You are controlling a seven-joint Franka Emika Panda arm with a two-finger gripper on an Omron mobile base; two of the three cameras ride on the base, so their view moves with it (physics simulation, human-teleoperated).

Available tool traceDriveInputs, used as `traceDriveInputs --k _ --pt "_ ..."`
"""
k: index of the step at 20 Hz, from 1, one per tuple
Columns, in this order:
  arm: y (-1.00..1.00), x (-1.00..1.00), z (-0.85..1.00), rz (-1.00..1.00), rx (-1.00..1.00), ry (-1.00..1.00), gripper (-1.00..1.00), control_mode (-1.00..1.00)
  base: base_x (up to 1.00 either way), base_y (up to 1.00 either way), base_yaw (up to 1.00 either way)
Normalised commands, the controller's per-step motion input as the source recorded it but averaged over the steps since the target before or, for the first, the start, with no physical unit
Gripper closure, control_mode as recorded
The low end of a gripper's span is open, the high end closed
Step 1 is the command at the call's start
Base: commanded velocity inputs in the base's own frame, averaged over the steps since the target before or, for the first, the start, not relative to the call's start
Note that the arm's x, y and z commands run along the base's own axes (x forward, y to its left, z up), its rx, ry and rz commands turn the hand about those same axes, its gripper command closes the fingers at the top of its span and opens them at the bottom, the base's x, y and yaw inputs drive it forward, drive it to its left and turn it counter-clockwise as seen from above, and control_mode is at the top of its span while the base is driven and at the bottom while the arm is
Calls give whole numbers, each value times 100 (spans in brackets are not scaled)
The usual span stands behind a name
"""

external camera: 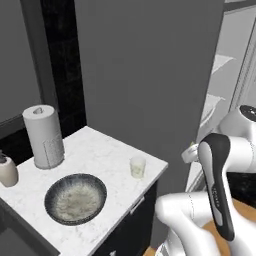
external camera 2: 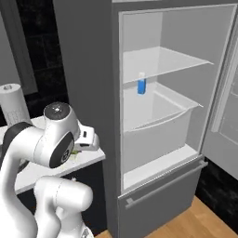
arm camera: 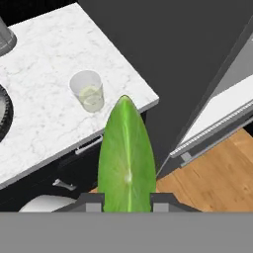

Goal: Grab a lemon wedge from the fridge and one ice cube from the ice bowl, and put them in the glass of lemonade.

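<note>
Hand view, hand [arm camera: 127, 200] gripping lemon wedge [arm camera: 126, 158], above counter edge [arm camera: 143, 101]

table [external camera: 107, 155]: white marble | on it: ice bowl [external camera: 75, 198], glass of lemonade [external camera: 138, 167], paper towel roll [external camera: 43, 136], soap bottle [external camera: 7, 171]

The arm [external camera 2: 44, 153] is glossy white, built of rounded, bulbous segments. Beside the fridge [external camera 2: 162, 116], its big joint carries a dark grey round side cap and a small dark disc on top. A dark grey strip with faint lettering runs along one link.
</note>
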Motion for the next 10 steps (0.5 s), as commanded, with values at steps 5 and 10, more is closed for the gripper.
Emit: traceDriveInputs --k 5,10 --pt "0 0 0 0 0 0 100 100 0 71 -40" --pt "0 0 0 0 0 0 100 100 -14 40 -38"
